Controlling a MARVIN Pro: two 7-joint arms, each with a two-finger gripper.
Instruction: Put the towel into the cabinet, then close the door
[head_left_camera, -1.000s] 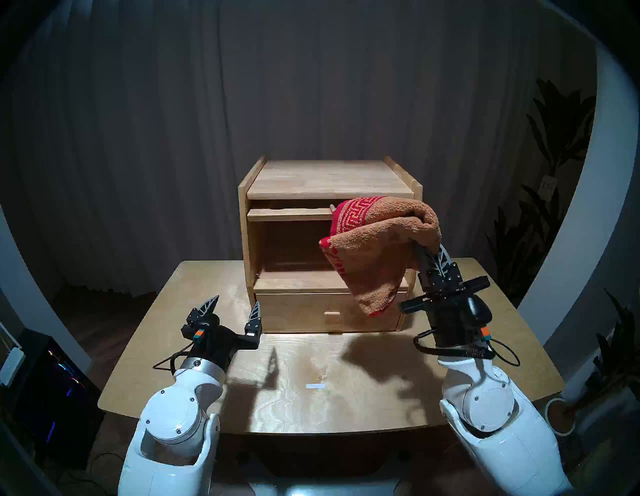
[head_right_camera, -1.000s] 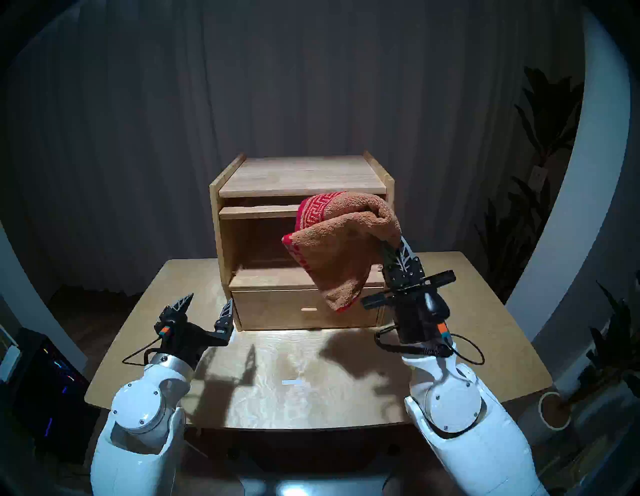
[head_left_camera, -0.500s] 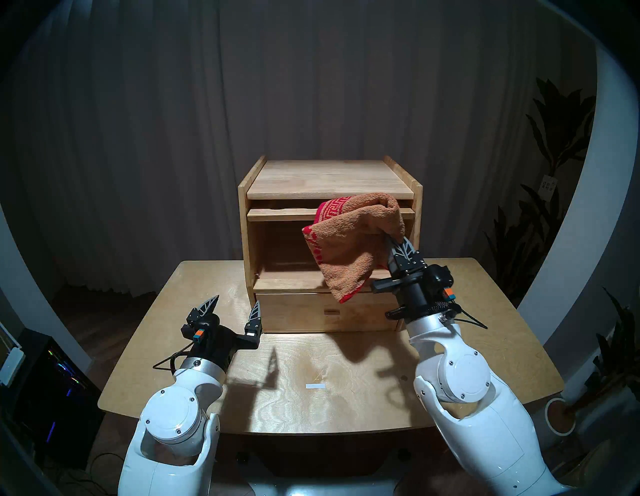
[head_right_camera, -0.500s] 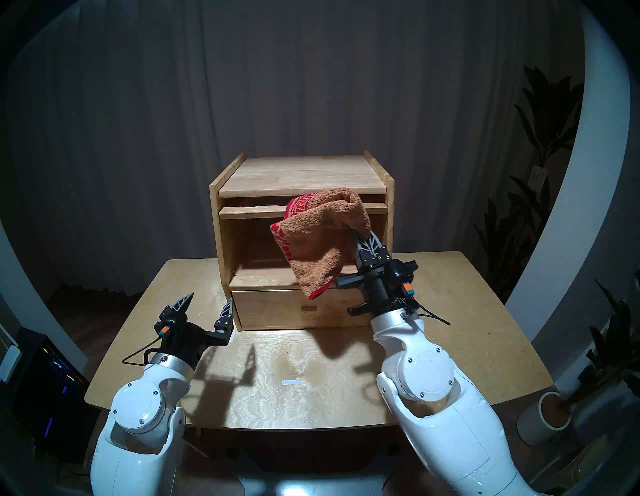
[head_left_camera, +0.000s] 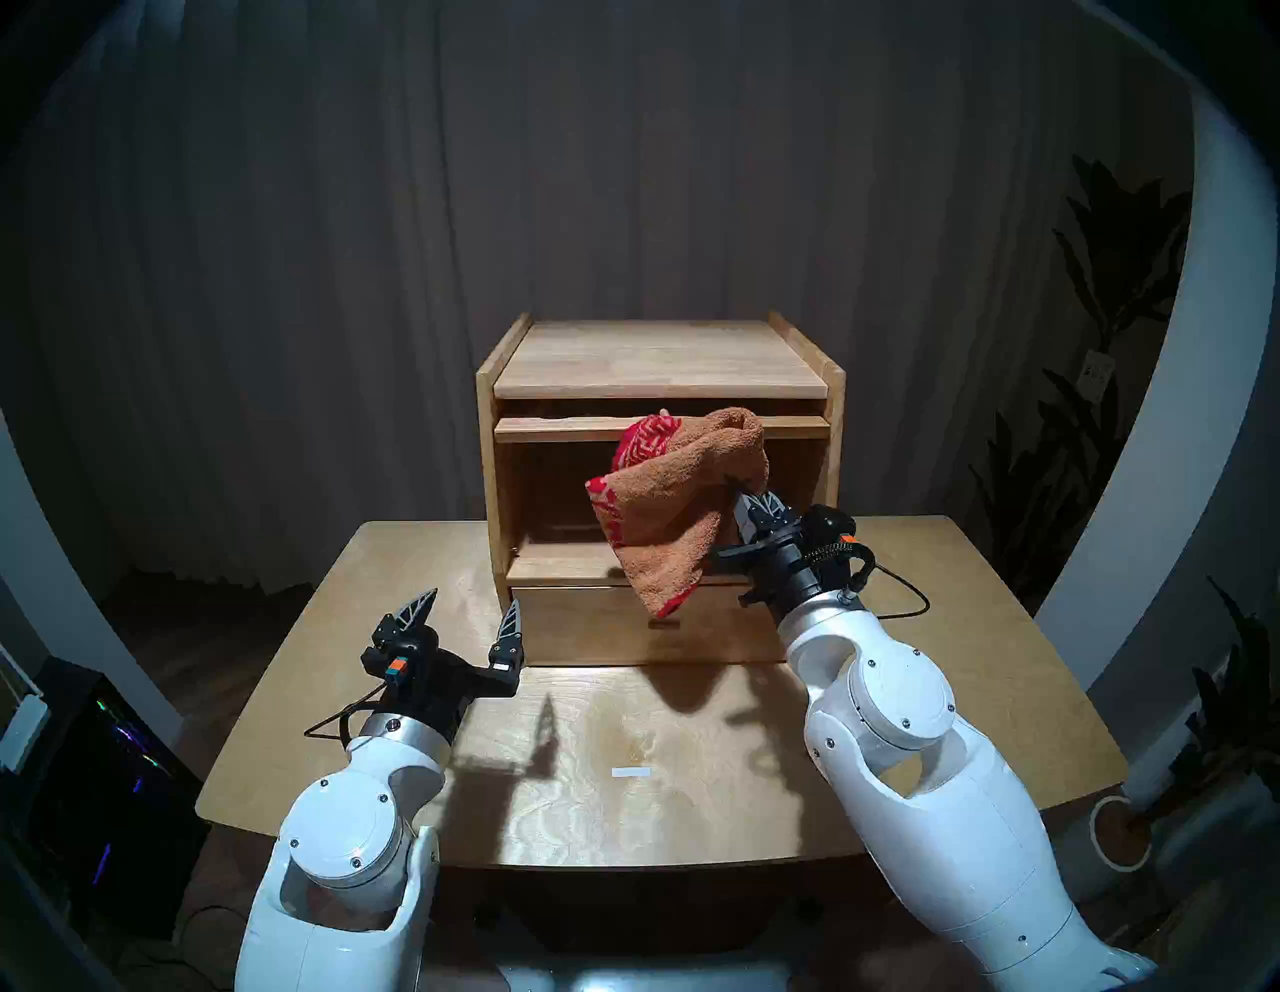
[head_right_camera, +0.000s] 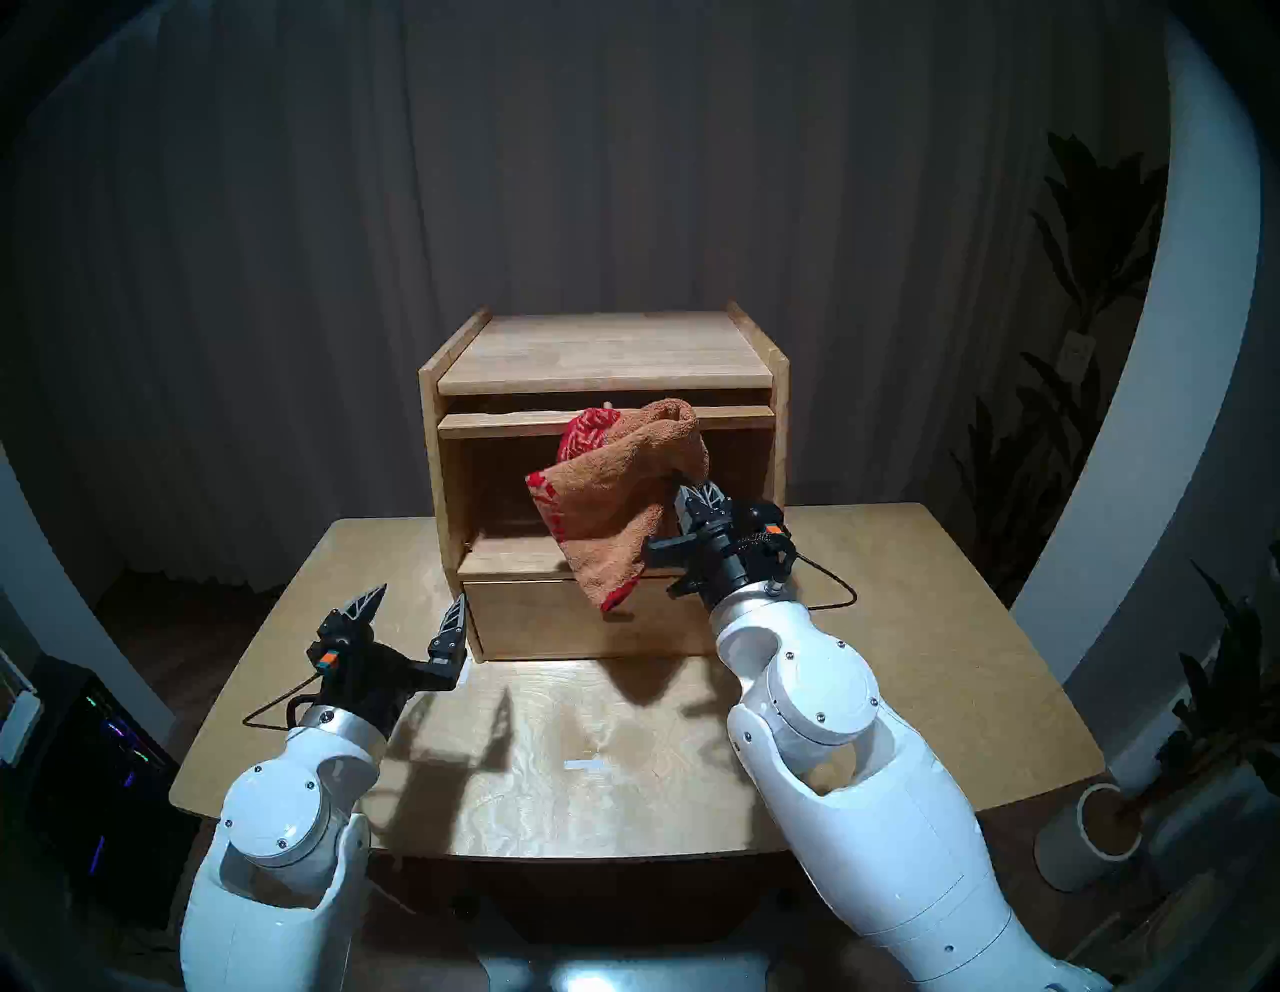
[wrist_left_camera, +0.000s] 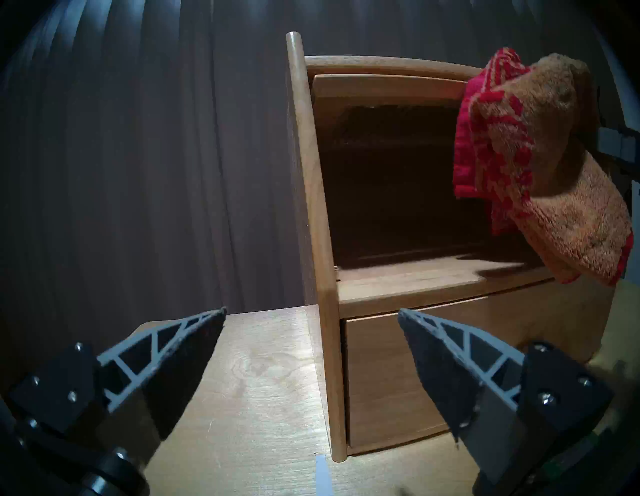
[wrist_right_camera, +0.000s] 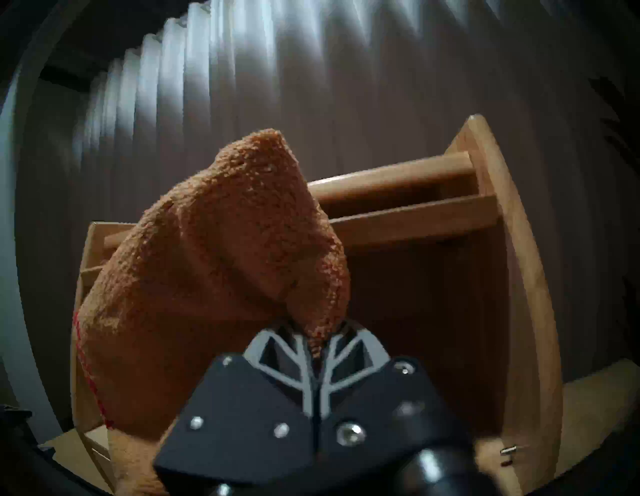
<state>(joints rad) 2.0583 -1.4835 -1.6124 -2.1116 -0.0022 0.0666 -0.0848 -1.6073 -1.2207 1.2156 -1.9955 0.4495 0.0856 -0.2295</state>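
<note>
Before a dark curtain (head_left_camera: 277, 277), the cabinet (head_left_camera: 658, 360) stands at the table's (head_left_camera: 692, 796) far edge; right gripper (head_left_camera: 744, 500) fingers clamp the towel (head_left_camera: 682, 499), left gripper (head_left_camera: 471, 613) fingers apart.

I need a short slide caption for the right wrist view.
Right gripper shut on the orange-tan towel, raised before the open wooden cabinet.

Grey pleated curtain (head_left_camera: 623, 173), wooden table (head_left_camera: 692, 796), potted plants (head_left_camera: 1108, 346), dim light

We see the towel (head_left_camera: 682, 512), orange-tan with red patterned edges, bunched and hanging from our right claw (head_left_camera: 742, 500), just before the open compartment of the light-wood cabinet (head_left_camera: 658, 360), beyond the claw.
</note>
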